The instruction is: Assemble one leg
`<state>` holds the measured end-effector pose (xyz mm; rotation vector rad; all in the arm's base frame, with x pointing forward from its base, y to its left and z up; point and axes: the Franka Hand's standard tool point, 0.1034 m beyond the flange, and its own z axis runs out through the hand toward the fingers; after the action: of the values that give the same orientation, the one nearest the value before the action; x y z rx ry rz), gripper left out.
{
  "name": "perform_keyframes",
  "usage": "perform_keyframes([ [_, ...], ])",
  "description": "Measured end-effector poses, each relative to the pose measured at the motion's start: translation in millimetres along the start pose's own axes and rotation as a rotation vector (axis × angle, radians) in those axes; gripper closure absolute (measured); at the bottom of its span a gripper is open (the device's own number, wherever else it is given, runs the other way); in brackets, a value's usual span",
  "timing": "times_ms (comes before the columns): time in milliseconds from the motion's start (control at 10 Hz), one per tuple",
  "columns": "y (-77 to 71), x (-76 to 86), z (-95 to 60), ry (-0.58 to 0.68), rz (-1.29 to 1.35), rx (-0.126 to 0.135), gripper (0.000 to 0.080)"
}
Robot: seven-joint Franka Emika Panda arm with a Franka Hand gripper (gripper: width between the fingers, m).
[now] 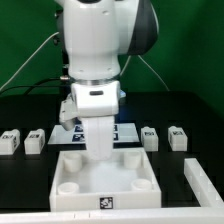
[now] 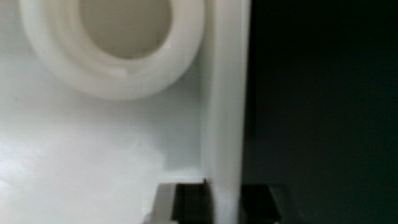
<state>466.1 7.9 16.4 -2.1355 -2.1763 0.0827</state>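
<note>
White plastic is filling most of what I am seeing: the tray (image 1: pixel 70 185) is lying under the arm, and the gripper (image 1: pixel 100 149) is hanging low at the tray's far wall. In the wrist view the tray wall (image 2: pixel 222 100) is running between the two dark fingertips (image 2: pixel 183 206), with one round socket (image 2: pixel 111 45) just inside it. The jaws are pinching the wall, not merely straddling it.

The leg (image 1: pixel 150 137) is sitting untouched just beyond the tray's far corner on the exterior view's right, with another leg (image 1: pixel 177 138) beside it. A third leg (image 1: pixel 33 141) and a fourth leg (image 1: pixel 10 141) are lying beyond the opposite far corner.

I am judging that the tray is being positioned, with no leg fetched yet. Next I am expecting to let go, lift clear of the tray and go for the leg. The arm is hiding the contact in the exterior view, and the wrist view is cutting the fingers short
</note>
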Motion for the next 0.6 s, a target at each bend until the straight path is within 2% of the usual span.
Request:
perform_keyframes([
  [300, 19.6, 27.5, -1.8, 0.016, 0.017, -0.022, 0.0736],
  [600, 30.2, 47.8, -3.8, 0.027, 0.025, -0.036, 0.0736],
])
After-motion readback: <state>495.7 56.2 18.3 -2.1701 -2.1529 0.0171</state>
